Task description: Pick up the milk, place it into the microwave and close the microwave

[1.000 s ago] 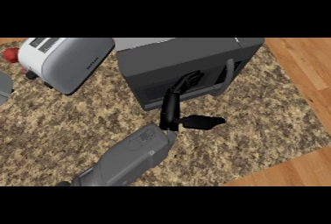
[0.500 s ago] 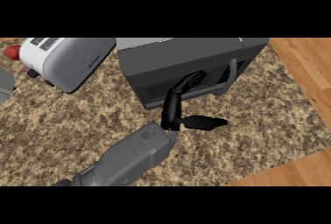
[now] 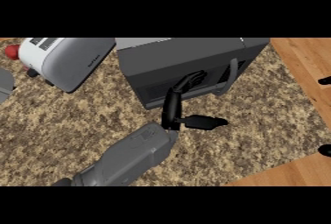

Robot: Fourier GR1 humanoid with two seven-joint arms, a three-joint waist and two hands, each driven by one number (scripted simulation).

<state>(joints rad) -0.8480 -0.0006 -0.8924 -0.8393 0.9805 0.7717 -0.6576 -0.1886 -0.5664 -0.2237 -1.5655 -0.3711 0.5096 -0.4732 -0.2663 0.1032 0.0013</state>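
Observation:
The dark grey microwave point(image 3: 187, 57) stands at the back middle of the counter. Its door faces me and looks closed, with the vertical handle point(image 3: 227, 76) on the right side. My left hand point(image 3: 173, 105) reaches up from the lower left. Its straight fingers point(image 3: 191, 81) rest against the door front just left of the handle, the thumb sticks out to the right, and it holds nothing. Small black parts of my right hand point(image 3: 325, 81) show at the right edge. The milk is not visible anywhere.
A white and grey toaster point(image 3: 65, 59) lies at the back left, with a red object point(image 3: 13, 51) behind it. A grey plate rim point(image 3: 3, 85) shows at the left edge. The speckled counter point(image 3: 65, 127) ends at the right, where wooden floor point(image 3: 304, 57) begins.

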